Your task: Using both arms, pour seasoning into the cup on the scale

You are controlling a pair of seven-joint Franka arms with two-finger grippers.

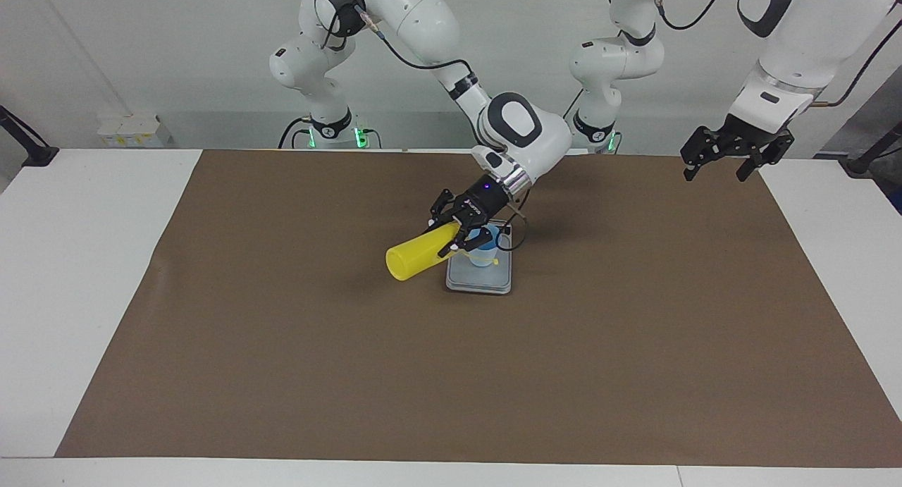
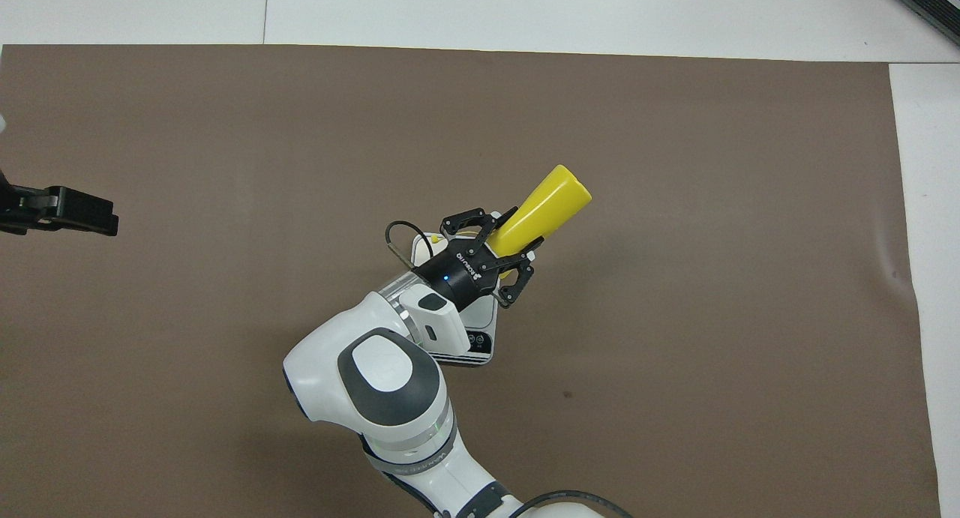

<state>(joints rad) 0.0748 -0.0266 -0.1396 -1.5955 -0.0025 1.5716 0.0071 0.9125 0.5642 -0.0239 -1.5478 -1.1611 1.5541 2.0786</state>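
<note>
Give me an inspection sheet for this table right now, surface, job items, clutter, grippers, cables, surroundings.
Surface: brown paper mat on white table.
Job's things: all-yellow plastic squeeze bottle tipped, nozzle end at small light blue plastic cup; cup stands on flat silver-grey kitchen scale.
Clutter: black ribbed thing at the table's far right corner.
Grippers: right gripper shut on bottle above scale; left gripper open, waiting over the mat's edge at its arm's end.
Cables: black cable loop at right wrist.
Surroundings: white wall.

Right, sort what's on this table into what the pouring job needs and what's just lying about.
Needed for the job:
- yellow bottle, tipped, held by the right gripper
- blue cup, standing on the scale
- left gripper, open, waiting over the mat's edge

Just there:
- brown mat
- white table
- black ribbed thing, at the table's far right corner
</note>
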